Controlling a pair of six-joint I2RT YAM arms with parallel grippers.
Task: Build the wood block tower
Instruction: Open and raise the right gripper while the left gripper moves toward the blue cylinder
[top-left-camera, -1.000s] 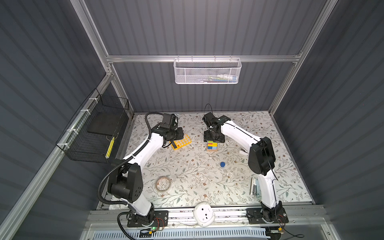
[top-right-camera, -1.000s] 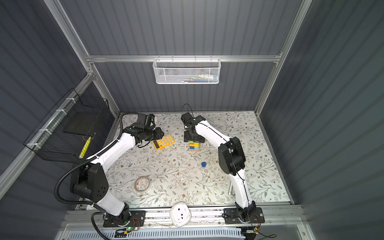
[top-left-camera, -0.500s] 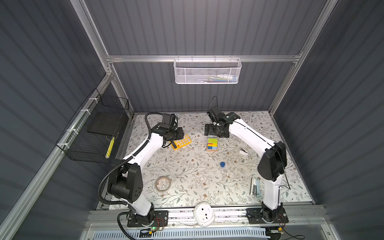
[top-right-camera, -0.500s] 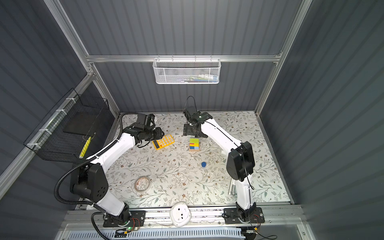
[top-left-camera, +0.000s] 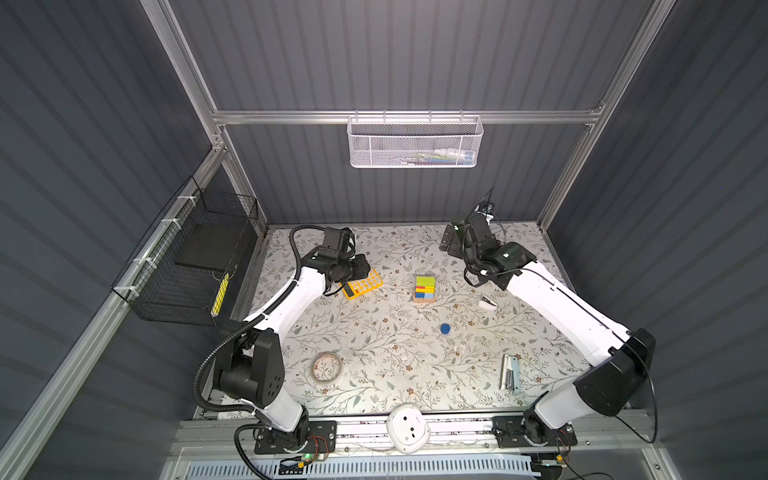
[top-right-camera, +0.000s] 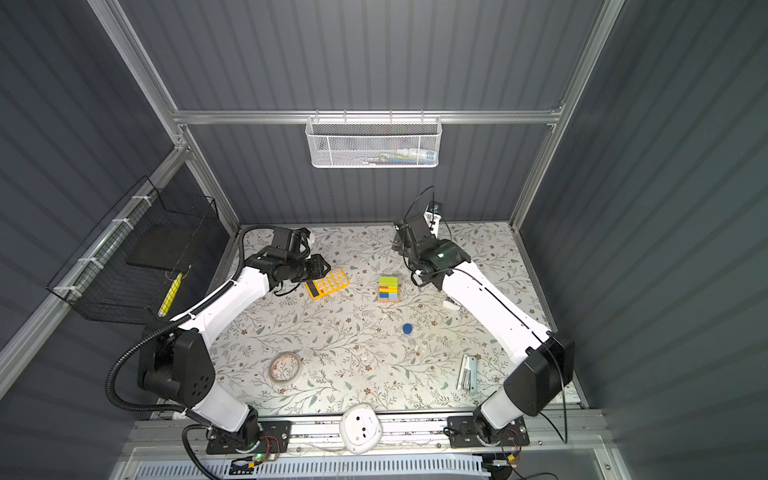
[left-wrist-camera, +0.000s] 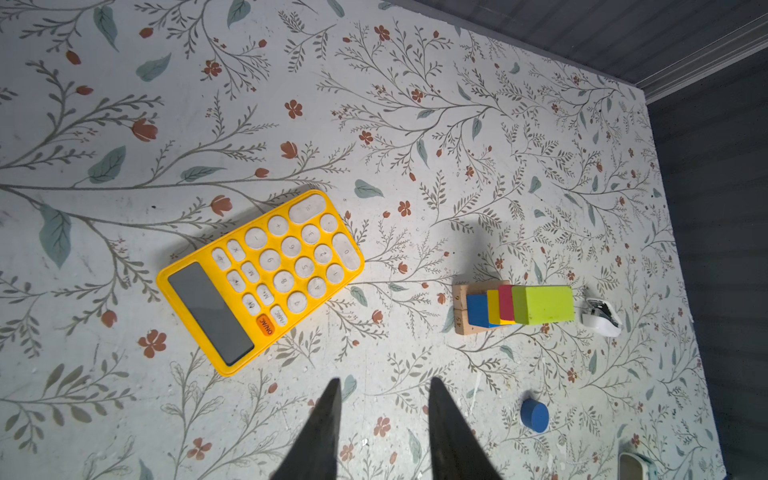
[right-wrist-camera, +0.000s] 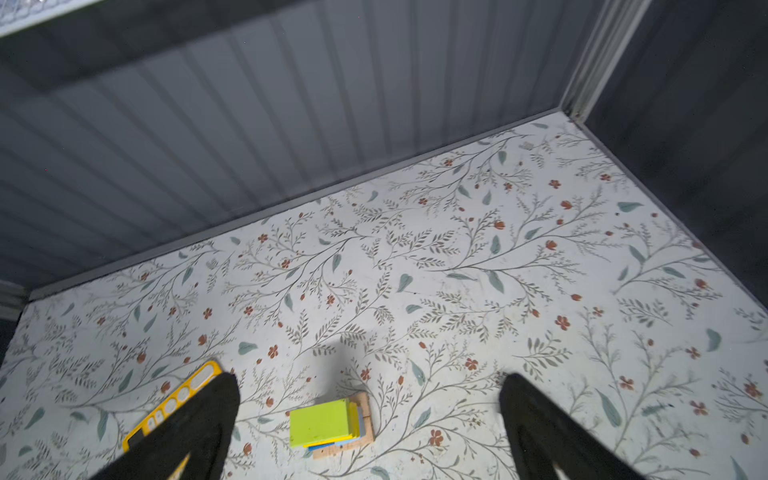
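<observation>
The wood block tower (top-left-camera: 424, 289) (top-right-camera: 389, 288) stands mid-table: two tan bars at the base, blue, yellow and red layers above, and a lime bar (left-wrist-camera: 542, 304) (right-wrist-camera: 322, 422) on top. A blue short cylinder (top-left-camera: 445, 329) (left-wrist-camera: 534, 415) lies loose on the table, nearer the front than the tower. My right gripper (right-wrist-camera: 370, 378) (top-left-camera: 451, 243) hangs wide open and empty, raised behind and to the right of the tower. My left gripper (left-wrist-camera: 384, 382) (top-left-camera: 360, 268) is open with nothing between its fingers, above the calculator's near side.
A yellow calculator (top-left-camera: 361, 284) (left-wrist-camera: 259, 278) lies left of the tower. A clear tape roll (top-left-camera: 327, 367) sits front left, a metal stapler (top-left-camera: 510, 372) front right, and a small white object (top-left-camera: 487, 303) right of the tower. A black wire basket (top-left-camera: 199, 266) hangs on the left wall.
My right gripper has drawn away from the tower toward the back right and opened fully, leaving the lime bar on top. The left arm has stayed put.
</observation>
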